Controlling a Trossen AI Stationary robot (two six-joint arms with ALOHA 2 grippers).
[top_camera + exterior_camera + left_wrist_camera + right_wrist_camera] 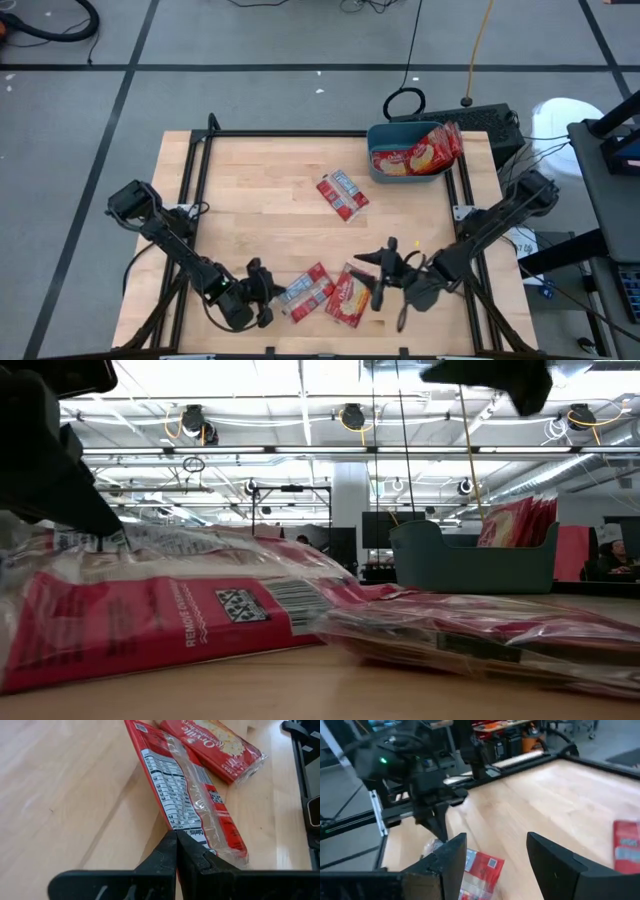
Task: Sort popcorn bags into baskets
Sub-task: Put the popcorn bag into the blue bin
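Two red popcorn bags lie near the table's front edge. My left gripper [268,296] is shut on the left one [305,290], whose white label panel shows in the left wrist view [182,790]. The other bag [350,296] lies just right of it and also shows in the left wrist view [215,745]. My right gripper [385,272] is open and empty above that bag; its fingers stand apart in the right wrist view [495,847]. A third bag [342,194] lies flat mid-table. The teal basket [383,133] at the far right holds several bags [420,155]. My left gripper pinches the bag's left short end [192,836] between its two shut fingers. The fingers come from the table's left, slanting down, and lie along the bag. The rest of the bag [200,615] lies on the table, stretched away from the fingers toward the right.
A black frame rail [300,133] runs along the table's far edge and down both sides. Bare wood lies between the front bags and the middle bag. Cables and a white object [565,115] lie on the floor beyond the far right corner.
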